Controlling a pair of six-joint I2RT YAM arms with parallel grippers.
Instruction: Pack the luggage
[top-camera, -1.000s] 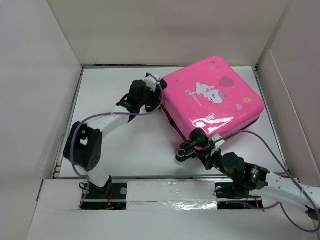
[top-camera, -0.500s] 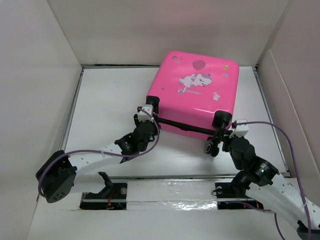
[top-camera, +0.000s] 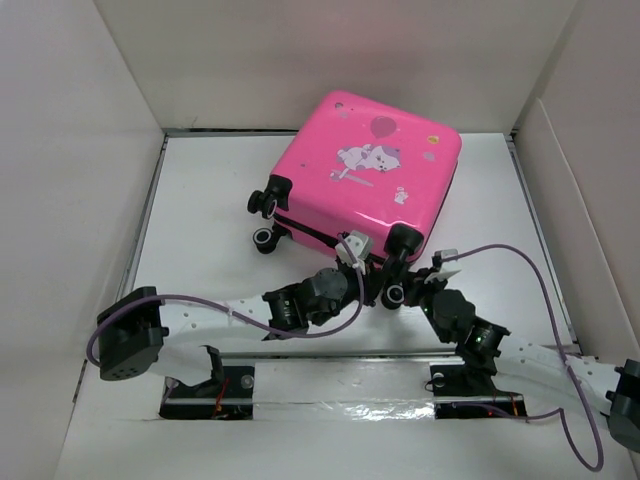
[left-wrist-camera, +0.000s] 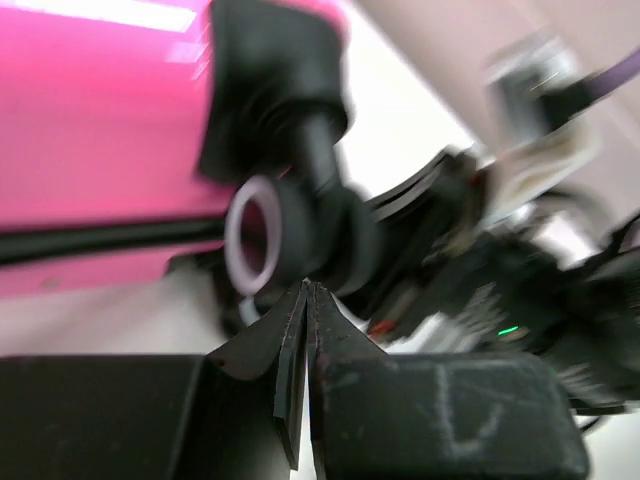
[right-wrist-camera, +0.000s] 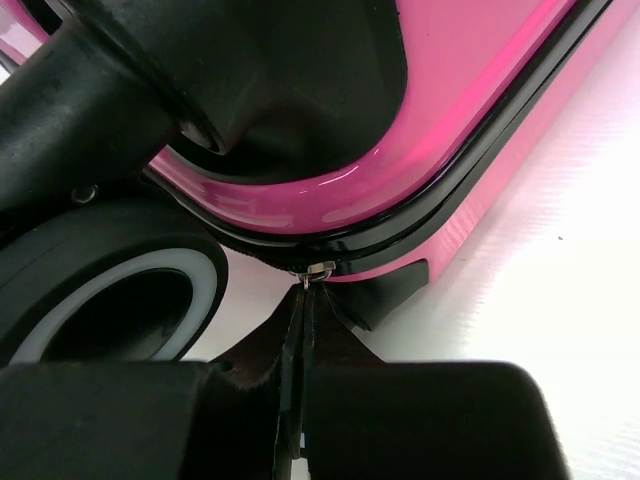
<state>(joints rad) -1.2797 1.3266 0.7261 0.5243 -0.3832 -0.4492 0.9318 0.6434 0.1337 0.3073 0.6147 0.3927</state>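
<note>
The pink suitcase (top-camera: 372, 168) lay closed and flat toward the far side of the white table (top-camera: 205, 230), its cartoon print facing up and its black wheels turned to the near side. White walls (top-camera: 250, 60) boxed in the table.

The left arm stretched low across the table toward the case's near edge, a purple cable (top-camera: 190, 300) looping along it. The left gripper (top-camera: 368, 280) sat just beside a wheel (top-camera: 395, 294) at the near right corner. In the blurred left wrist view, the left gripper (left-wrist-camera: 305, 297) had its fingers pressed together with nothing visible between them. Their tips sat just under that wheel (left-wrist-camera: 262, 245), with the case's pink shell (left-wrist-camera: 100, 130) behind and parts of the other arm to the right.

The right gripper (top-camera: 415, 285) reached to the same corner from the right, close to the left one. Seen from the right wrist, the right gripper (right-wrist-camera: 303, 300) was closed to a thin seam. Its tips met a small metal zipper link (right-wrist-camera: 318, 268) hanging from the black trim that ran under the pink shell (right-wrist-camera: 470, 90). Whether a tab was pinched between the fingers could not be made out. A wheel (right-wrist-camera: 110, 300) with a pale hub filled the left of that view.
</note>
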